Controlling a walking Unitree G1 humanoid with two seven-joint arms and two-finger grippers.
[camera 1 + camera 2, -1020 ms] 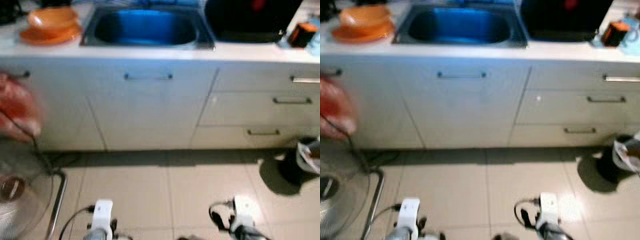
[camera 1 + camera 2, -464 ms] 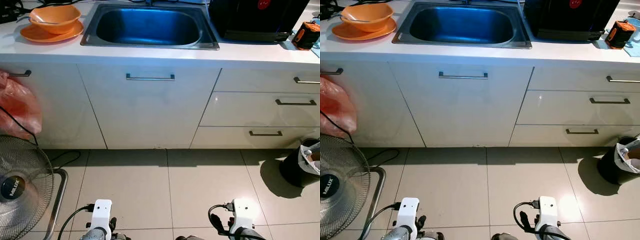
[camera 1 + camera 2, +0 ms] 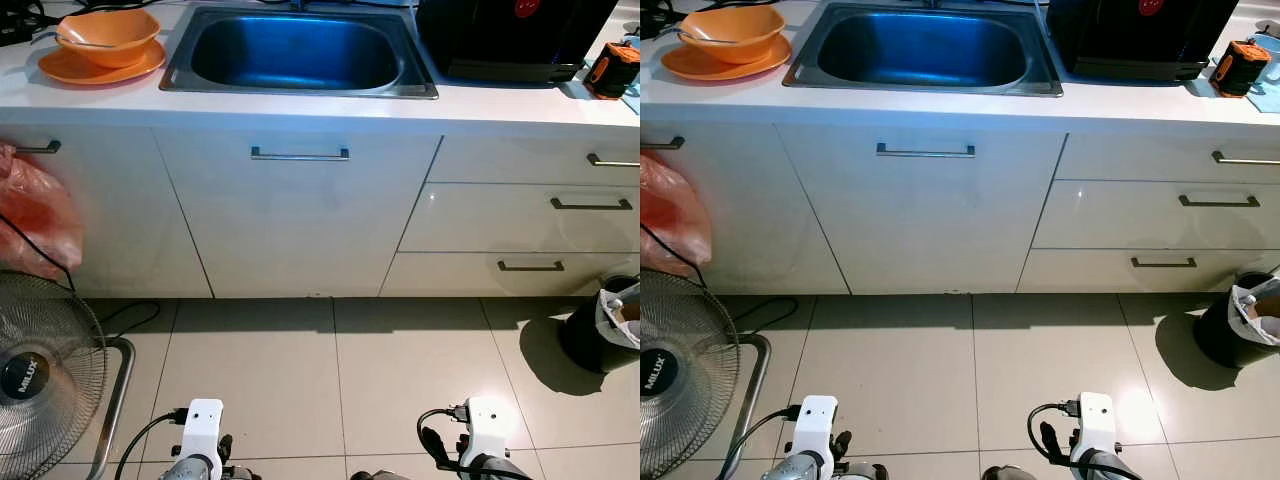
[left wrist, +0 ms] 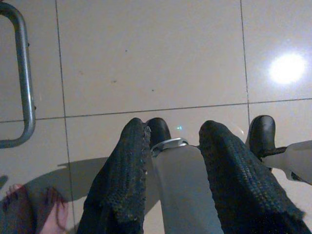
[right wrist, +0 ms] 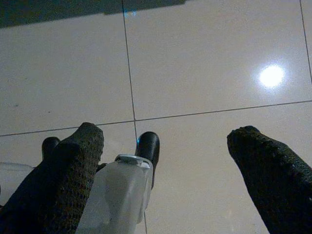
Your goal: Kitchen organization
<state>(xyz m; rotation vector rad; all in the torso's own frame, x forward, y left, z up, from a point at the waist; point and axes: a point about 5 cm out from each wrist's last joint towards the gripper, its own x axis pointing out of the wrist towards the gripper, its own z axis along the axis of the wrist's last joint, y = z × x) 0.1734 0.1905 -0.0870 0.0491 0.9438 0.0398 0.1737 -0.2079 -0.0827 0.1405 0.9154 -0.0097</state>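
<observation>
The robot faces a white counter (image 3: 300, 105) with both arms hanging idle over the tiled floor (image 3: 330, 370). Seen from its wrist, the left gripper (image 4: 173, 146) has its fingers (image 4: 129, 165) a little apart, holding nothing. The right gripper (image 5: 165, 151) is spread wide, also empty.

The likely things to tidy sit on the counter. An orange bowl (image 3: 108, 34) rests on an orange plate (image 3: 100, 66) at 11 o'clock, just left of the sink (image 3: 298, 50) at 12. A black appliance (image 3: 515, 35) stands at 1 o'clock, with a small orange-and-black item (image 3: 612, 68) beyond it. Below are a cupboard door handle (image 3: 299, 154) and three drawers (image 3: 530, 215). A fan (image 3: 45, 380) stands at 8 o'clock, a red bag (image 3: 35, 215) hangs at 9, and a bin (image 3: 605, 325) sits at 3.

The step in hand looks like the approach. To do it well, the robot should walk straight in and stop square to the counter, close enough to reach the bowl without leaning. It should keep clear of the fan's base and its cable (image 3: 125, 318) on the left and raise the arms only once halted.
</observation>
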